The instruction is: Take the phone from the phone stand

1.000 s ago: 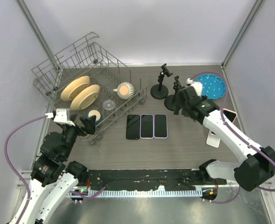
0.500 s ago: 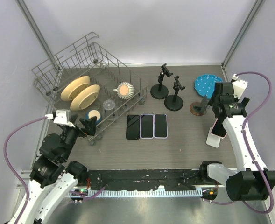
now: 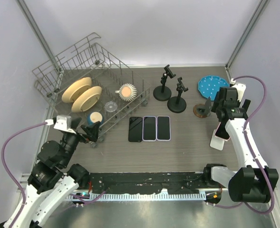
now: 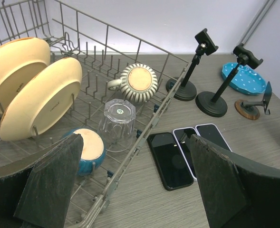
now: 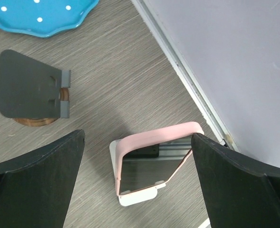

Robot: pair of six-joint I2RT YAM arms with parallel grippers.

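Note:
A phone in a pink case (image 5: 151, 171) leans upright on a white stand (image 5: 139, 197) at the table's right side. In the top view the phone (image 3: 221, 131) and stand (image 3: 217, 144) sit below my right wrist. My right gripper (image 5: 137, 137) is open and hangs above the phone's top edge, one finger on each side, not touching it. In the top view the right gripper (image 3: 225, 115) is over the phone. My left gripper (image 3: 91, 129) is open and empty near the dish rack's front corner, seen also in the left wrist view (image 4: 135, 142).
Three phones (image 3: 149, 128) lie flat mid-table. Two black clamp stands (image 3: 163, 88) (image 3: 178, 98) stand behind them. A grey stand on a wooden base (image 3: 203, 108) and a blue plate (image 3: 211, 86) are left of my right arm. A wire dish rack (image 3: 85, 78) holds dishes. The wall rail (image 5: 187, 80) runs close by.
My right arm swung from the black clamp stands to the right and now hangs over the pink phone. My left arm shifted slightly down and right.

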